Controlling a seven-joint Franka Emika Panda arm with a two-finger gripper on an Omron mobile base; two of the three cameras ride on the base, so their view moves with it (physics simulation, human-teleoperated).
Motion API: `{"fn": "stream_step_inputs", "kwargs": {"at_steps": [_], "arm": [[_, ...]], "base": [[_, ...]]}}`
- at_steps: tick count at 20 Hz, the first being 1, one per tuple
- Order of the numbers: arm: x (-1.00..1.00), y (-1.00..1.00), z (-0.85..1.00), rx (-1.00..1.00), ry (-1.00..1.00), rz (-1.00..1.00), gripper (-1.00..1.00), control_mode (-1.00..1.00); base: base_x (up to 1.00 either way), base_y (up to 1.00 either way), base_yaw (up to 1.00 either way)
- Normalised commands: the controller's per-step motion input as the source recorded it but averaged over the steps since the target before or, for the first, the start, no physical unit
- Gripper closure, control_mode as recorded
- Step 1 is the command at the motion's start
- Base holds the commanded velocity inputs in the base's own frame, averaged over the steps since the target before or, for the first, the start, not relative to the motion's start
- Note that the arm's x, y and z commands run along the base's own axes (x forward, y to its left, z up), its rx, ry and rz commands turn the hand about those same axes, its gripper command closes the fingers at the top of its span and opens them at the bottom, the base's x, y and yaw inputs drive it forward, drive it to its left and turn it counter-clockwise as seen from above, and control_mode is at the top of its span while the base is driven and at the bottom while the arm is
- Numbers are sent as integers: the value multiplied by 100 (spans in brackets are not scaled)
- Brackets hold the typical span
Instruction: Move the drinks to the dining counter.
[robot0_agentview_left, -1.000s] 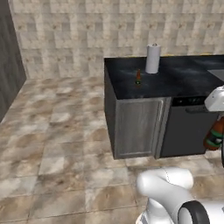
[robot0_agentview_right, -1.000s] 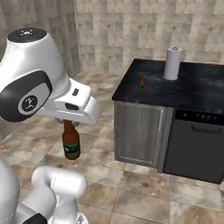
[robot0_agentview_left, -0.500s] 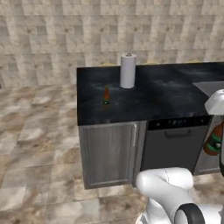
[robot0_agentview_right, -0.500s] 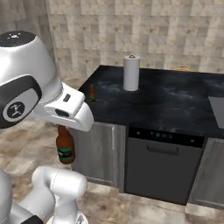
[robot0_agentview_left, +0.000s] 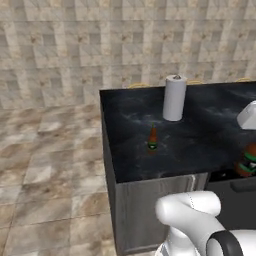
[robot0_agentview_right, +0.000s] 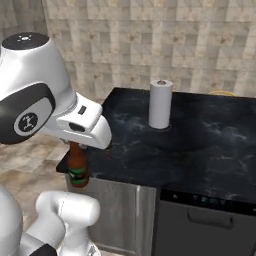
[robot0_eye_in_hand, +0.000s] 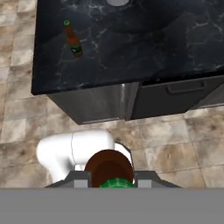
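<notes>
The white robot hand is covering the neck and green cap of the held brown glass bottle (robot0_agentview_right: 78, 172). The black marble-topped bench (robot0_agentview_left: 210, 140) is running off the right edge, and the bottle's dark label is blurring beyond reading.

Black, white-veined counter (robot0_agentview_left: 200, 145) on a grey base; brown bottle (robot0_agentview_left: 152, 138) with green cap; white paper-towel roll (robot0_agentview_left: 174, 98); beige tiled wall (robot0_agentview_left: 100, 45) and floor (robot0_agentview_left: 45, 170).

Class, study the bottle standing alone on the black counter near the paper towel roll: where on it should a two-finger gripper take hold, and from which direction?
Probably the neck, just below the green cap, coming straight down from above. The bottle stands upright on the counter, apart from the paper towel roll, and its neck is the narrowest part. The gripper already carries a second bottle that same way.
</notes>
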Motion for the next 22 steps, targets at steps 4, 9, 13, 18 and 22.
{"fn": "stream_step_inputs", "kwargs": {"at_steps": [4,9,13,18,22], "arm": [[0,0,0,0,0,0,100,100],[0,0,0,0,0,0,100,100],[0,0,0,0,0,0,100,100],[0,0,0,0,0,0,100,100],[0,0,0,0,0,0,100,100]], "base": [[100,41,-5],[100,-63,-2],[100,-51,-11],[92,-46,-29],[89,-30,-46]]}}
